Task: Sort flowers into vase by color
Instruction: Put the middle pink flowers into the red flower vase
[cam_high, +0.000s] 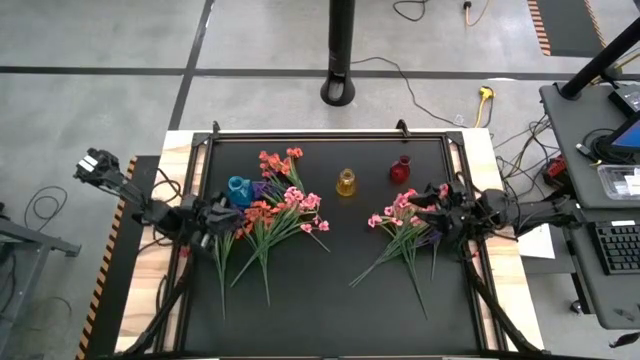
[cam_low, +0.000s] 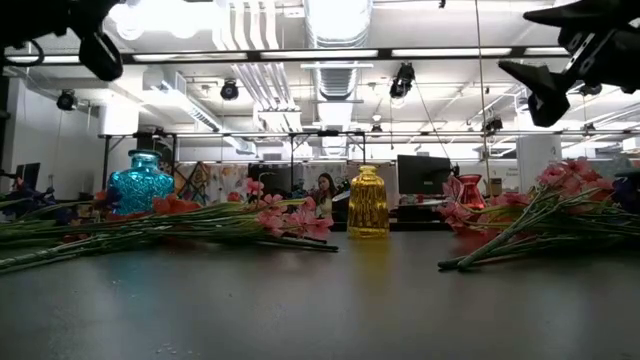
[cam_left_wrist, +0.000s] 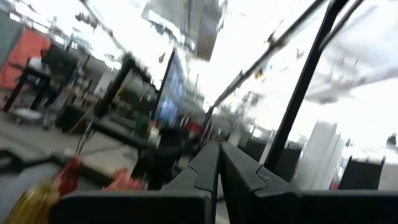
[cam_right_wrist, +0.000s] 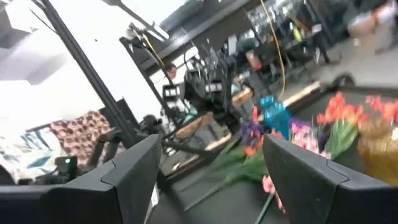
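We find both arms reaching inward from the table's sides, raised above the black mat (cam_high: 330, 300) rather than down among the items.

The left gripper (cam_high: 222, 213) sits over the left heap, beside the blue vase (cam_high: 238, 189). In the left wrist view its two dark fingers (cam_left_wrist: 208, 168) lie pressed together with nothing between them. That camera looks level into the room, so we judge the wrist roughly horizontal.

The right gripper (cam_high: 425, 215) sits over the right heap. In the right wrist view its fingers (cam_right_wrist: 134, 168) stand wide apart with empty space between them; it holds nothing. This camera looks across the table at the blue vase (cam_right_wrist: 273, 115) and the left heap. In the low view both grippers show only at the upper corners, well clear of the tabletop.

The flowers lie in two heaps on the mat. The left heap (cam_high: 270, 215) holds orange-red and pink sprays with some purple near the blue vase, stems fanned toward the near edge. The right heap (cam_high: 405, 225) is mostly pink, with a little purple (cam_high: 432, 240) under the gripper, stems also toward the near edge.

The yellow vase (cam_high: 346, 183) and the red vase (cam_high: 400, 171) stand upright between the heaps toward the far edge. We cannot tell whether any stem stands in the blue vase.
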